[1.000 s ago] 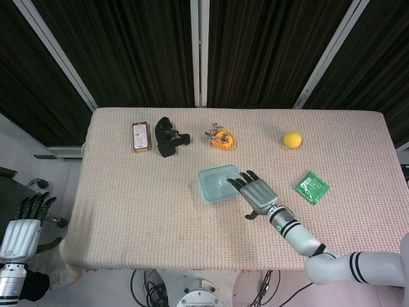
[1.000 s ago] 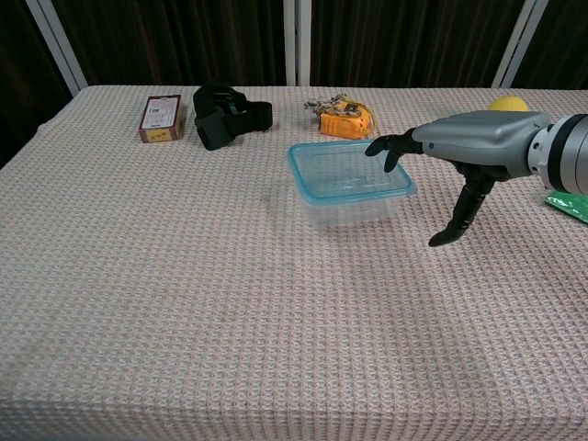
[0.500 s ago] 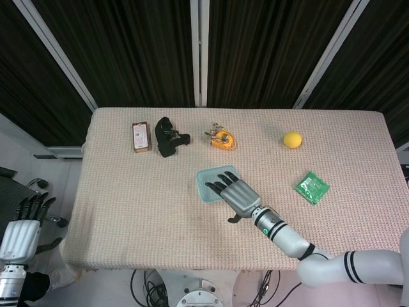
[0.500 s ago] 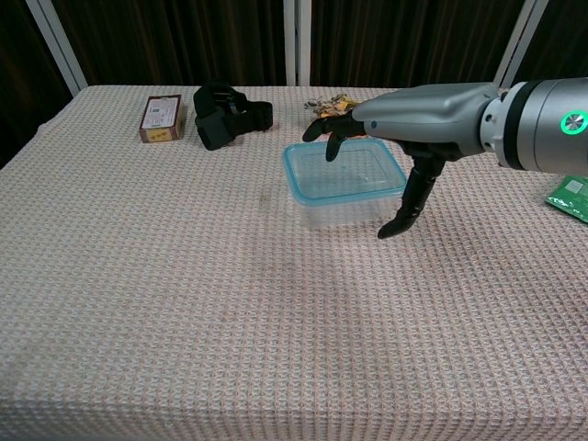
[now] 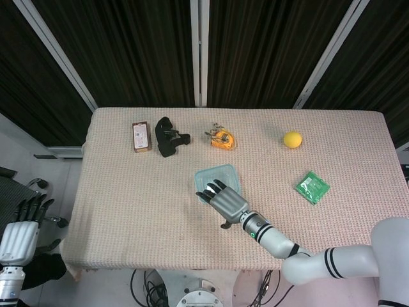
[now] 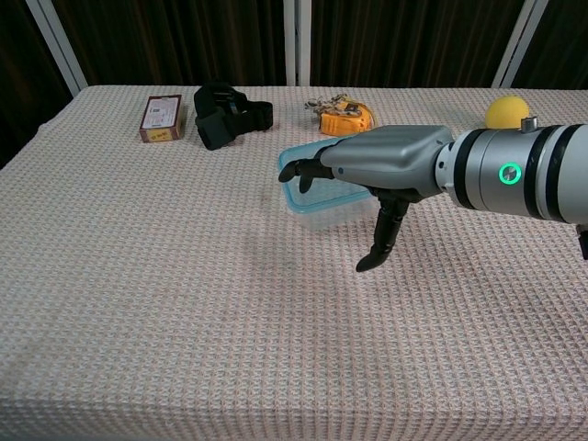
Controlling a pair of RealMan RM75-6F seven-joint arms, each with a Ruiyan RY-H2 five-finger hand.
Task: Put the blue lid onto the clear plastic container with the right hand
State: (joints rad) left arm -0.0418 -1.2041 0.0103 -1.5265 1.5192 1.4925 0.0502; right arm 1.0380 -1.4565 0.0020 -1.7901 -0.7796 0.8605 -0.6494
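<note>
R hand (image 6: 367, 175) flat, palm down over lidded container (image 5: 216, 182), thumb hanging.

One lidded clear container (image 5: 217, 180), one brown box (image 5: 140, 136), one black strap (image 5: 169, 140). One orange tape measure (image 5: 222, 139), one yellow ball (image 5: 292, 139), one green packet (image 5: 311, 187).

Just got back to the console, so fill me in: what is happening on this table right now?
The right hand is stretched flat over the clear container, which already carries its blue lid. The fingers reach past the container's left edge and hold nothing; whether the palm touches the lid cannot be told. The left hand hangs off the table's left side, idle. A lemon, a green packet and a tape measure lie untouched.
</note>
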